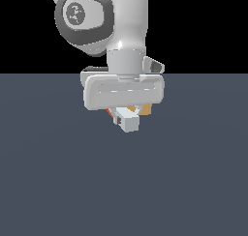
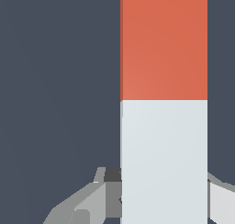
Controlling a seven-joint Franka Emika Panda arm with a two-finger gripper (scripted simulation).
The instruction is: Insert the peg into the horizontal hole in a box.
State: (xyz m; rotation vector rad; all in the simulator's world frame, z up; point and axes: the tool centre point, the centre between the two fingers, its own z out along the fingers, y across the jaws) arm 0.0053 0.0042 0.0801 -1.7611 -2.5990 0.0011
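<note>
Only exterior view: box (image 1: 145,109) behind peg (image 1: 129,121)

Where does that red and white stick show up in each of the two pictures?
Exterior view: the stick pokes out just under the claw near the picture's middle, white end toward us, with only a sliver of red behind.
Wrist view: the stick fills a wide band, half red and half white.
Shared landmark: the stick's white end, held between the grey fingers.
</note>
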